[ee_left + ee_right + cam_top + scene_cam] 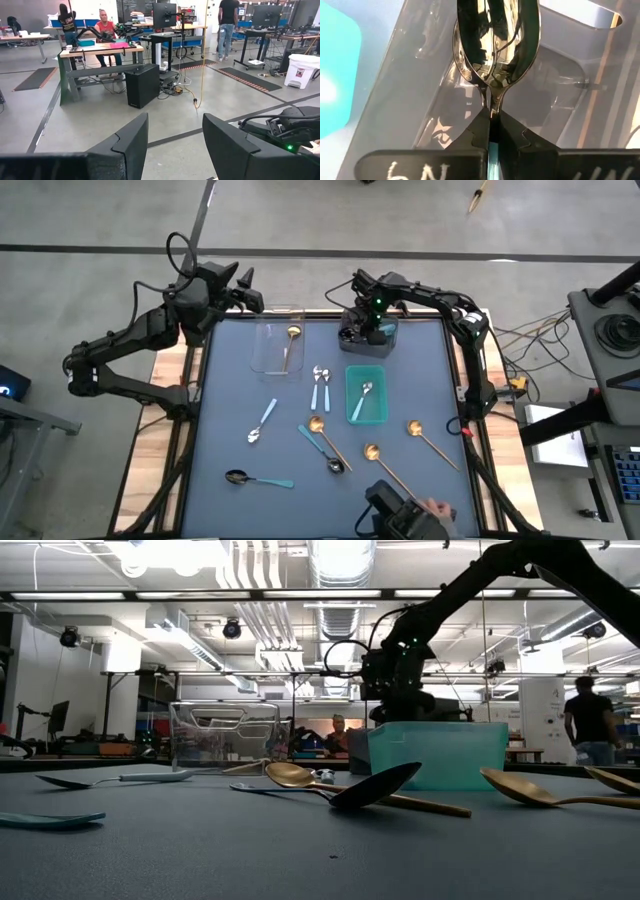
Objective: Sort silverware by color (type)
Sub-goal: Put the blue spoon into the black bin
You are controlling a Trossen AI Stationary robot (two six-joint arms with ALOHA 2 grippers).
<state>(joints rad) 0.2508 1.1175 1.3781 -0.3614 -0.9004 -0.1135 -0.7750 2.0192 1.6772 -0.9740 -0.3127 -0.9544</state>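
My left gripper [246, 283] waited with fingers apart and empty, off the table's far-left corner, just beside the clear bin [278, 347] holding a gold spoon [291, 340]. My right gripper [491, 131] was clenched on the neck of a dark-bowled spoon [496, 42], directly over the grey bin [369, 335]. I judged that thin pinch risky: a tilt could swing the bowl onto the bin's wall. The teal bin [366, 394] lay close below, with loose spoons beyond it.
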